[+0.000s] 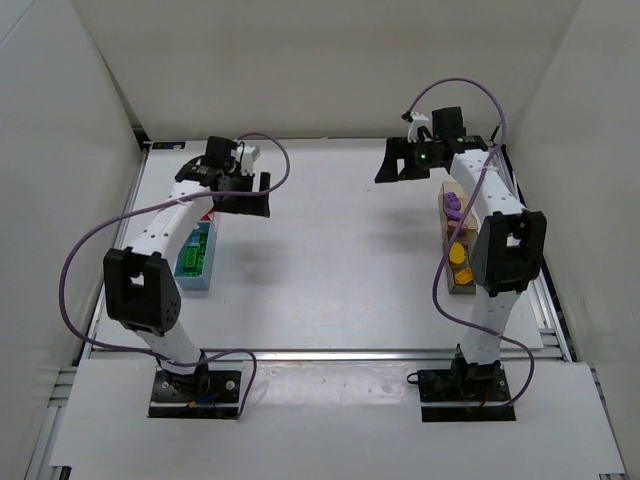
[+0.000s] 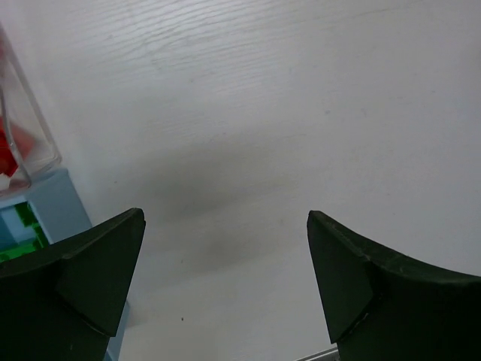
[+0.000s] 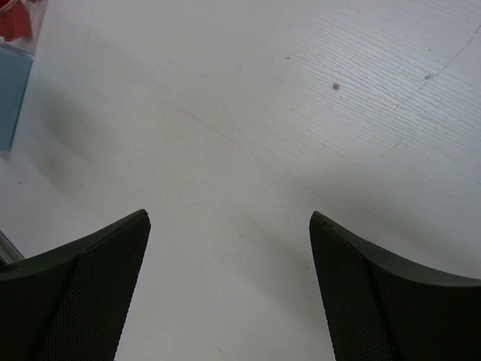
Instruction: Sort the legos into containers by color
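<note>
Four colours look binned: green legos [image 1: 195,256] in the light blue container [image 1: 194,283], red legos [image 2: 7,147] in the clear container [image 2: 31,135] at the bench [image 1: 330,270] left edge; purple lego [image 1: 454,207] and yellow lego [image 1: 457,254] boxed at the right edge. I see no loose bricks, so I judge it done. Left pincer [image 2: 225,226] and right pincer [image 3: 229,222] gape apart, empty.

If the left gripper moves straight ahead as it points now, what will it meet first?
Probably only the bare table; nothing lies ahead of the left gripper, though depth is unclear.
</note>
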